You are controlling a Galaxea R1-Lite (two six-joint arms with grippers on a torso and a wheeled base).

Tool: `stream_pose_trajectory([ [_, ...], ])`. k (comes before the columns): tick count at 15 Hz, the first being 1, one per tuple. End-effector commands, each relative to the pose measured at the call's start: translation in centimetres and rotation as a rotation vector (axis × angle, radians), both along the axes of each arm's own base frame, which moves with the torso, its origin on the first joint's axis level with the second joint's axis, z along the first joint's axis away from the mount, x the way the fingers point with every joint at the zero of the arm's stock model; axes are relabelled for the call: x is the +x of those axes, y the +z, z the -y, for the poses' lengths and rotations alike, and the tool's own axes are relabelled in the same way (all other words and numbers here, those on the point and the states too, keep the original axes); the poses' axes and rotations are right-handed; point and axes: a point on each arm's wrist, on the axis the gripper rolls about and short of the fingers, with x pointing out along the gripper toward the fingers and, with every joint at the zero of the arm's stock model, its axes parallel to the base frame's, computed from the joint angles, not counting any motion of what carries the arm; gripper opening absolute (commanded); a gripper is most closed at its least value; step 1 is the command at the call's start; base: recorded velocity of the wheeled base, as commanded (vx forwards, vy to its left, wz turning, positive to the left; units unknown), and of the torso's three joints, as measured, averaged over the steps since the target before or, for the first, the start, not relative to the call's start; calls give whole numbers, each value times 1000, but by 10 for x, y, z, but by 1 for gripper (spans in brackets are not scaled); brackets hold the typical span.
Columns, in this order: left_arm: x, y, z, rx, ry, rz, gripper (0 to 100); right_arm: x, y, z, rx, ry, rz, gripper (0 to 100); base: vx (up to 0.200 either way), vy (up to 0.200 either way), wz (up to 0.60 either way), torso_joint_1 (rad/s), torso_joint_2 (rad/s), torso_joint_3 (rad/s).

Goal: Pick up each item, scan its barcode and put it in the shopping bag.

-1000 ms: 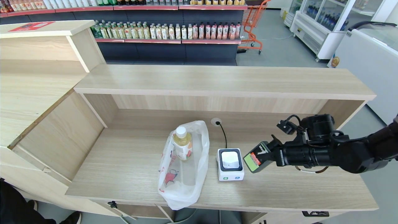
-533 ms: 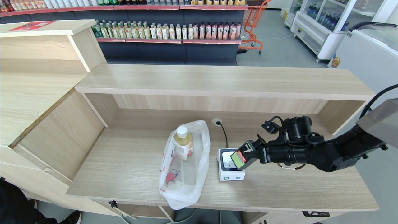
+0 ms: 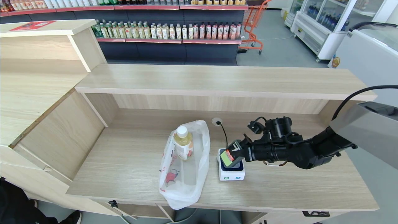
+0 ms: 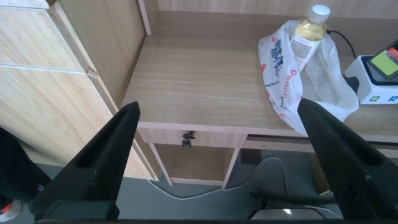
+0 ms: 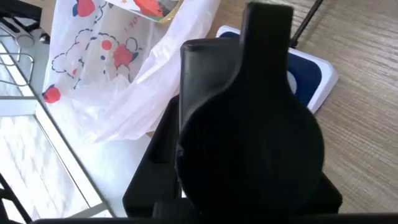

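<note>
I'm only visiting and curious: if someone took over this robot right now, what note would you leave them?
Right gripper: shut on the small box, held just above the scanner.
Left gripper: open, empty, out in front of the counter.
Done: bottle stands in the shopping bag beside the scanner.
Left: finish scanning the box, then bag it.

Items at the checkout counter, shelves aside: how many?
2. A bottle stands in the shopping bag; the right gripper holds a small green box over the scanner. Bag folds might hide more.
</note>
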Motion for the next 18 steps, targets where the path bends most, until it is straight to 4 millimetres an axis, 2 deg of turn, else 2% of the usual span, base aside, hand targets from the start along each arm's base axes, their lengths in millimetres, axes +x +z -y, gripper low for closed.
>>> stream_pose_trajectory([
  [1, 0, 0, 0, 0, 0, 0, 100, 3, -9, -5, -15, -5, -12, 0, 0, 0, 0, 0, 0, 0],
  [6, 0, 0, 0, 3, 0, 0, 100, 4, -9, -6, -13, -19, -17, 0, 0, 0, 0, 0, 0, 0],
  [7, 0, 0, 0, 3, 0, 0, 100, 3, 0, -6, 4, -28, -6, 0, 0, 0, 0, 0, 0, 0],
  [8, 0, 0, 0, 3, 0, 0, 100, 0, 20, -4, 58, -59, -10, 0, 0, 0, 0, 0, 0, 0],
  [10, 0, 0, 0, 1, 0, 0, 100, -14, 76, 2, 239, -141, -47, 0, 0, 0, 0, 0, 0, 0],
  [12, 0, 0, 0, 3, 0, 0, 100, -23, 104, 28, 238, -182, 30, 0, 0, 0, 0, 0, 0, 0],
  [13, 0, 0, 0, 1, 0, 0, 100, -24, 108, 37, 208, -185, 73, 0, 0, 0, 0, 0, 0, 0],
  [14, 0, 0, 0, 1, 0, 0, 100, -25, 106, 59, 121, -204, 151, 0, 0, 0, 0, 0, 0, 0],
  [16, 0, 0, 0, 3, 0, 0, 100, -48, 102, 83, 20, -194, 212, 0, 0, 100, 0, -1, 4, 4],
  [18, 0, 0, 0, 1, 0, 0, 100, -63, 105, 89, 3, -180, 229, 0, 0, 200, 0, -5, -5, 0],
])
